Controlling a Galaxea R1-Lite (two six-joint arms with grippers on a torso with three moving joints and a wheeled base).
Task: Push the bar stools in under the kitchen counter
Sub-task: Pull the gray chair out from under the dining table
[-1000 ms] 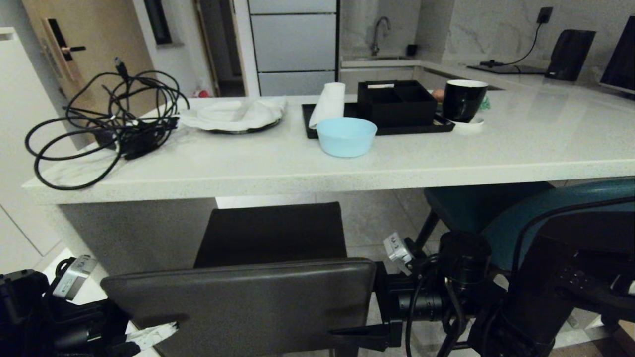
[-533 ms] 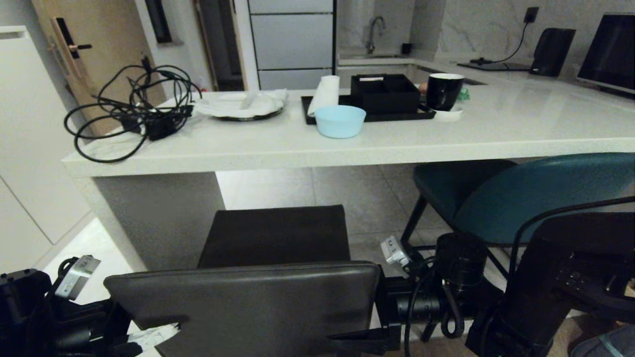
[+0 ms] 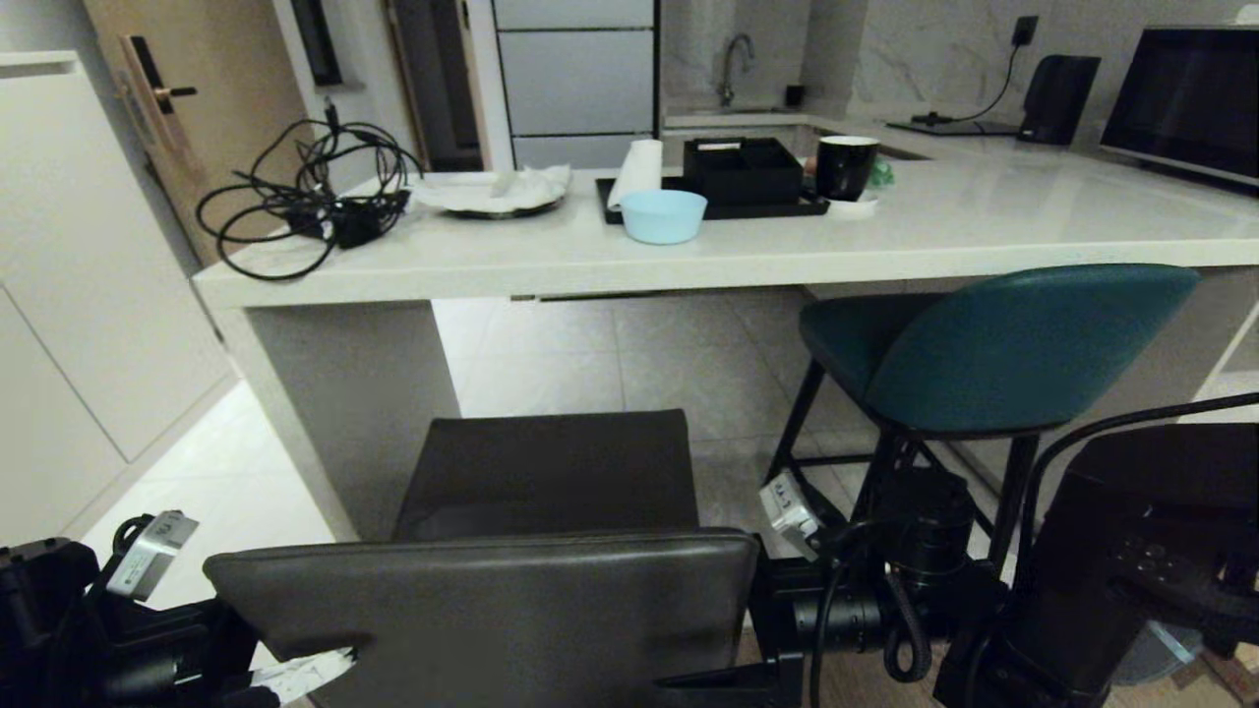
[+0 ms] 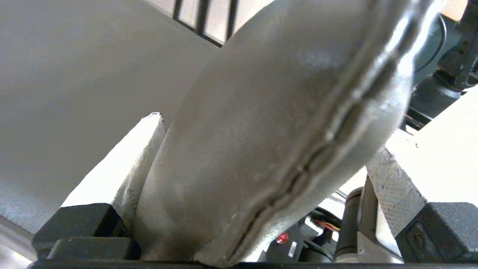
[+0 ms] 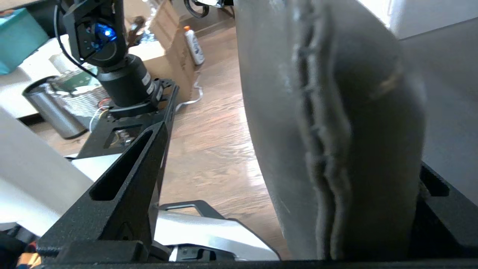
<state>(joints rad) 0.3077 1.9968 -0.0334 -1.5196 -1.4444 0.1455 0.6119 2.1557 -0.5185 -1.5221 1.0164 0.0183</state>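
Grey leather stool (image 3: 511, 580): nearest the camera, its low back between both grippers, its seat short of the kitchen counter (image 3: 748, 261) edge and not under the slab.
Teal stool (image 3: 993, 344): to the right, seat partly beneath the counter overhang.
Change: over the last second the whole head view has drawn away from the counter, while the grey back keeps its place in the picture; I judge stool and robot went back together.
Meaning: the grey stool is no closer to being tucked in; the push is not yet done.
Left gripper (image 4: 261, 179): fingers spread wide, straddling the left end of the back.
Right gripper (image 5: 283, 194): fingers spread wide about the right end.
Wrist views only: padded edge and seam lying between the fingers.
Head view only: the gap to the counter.
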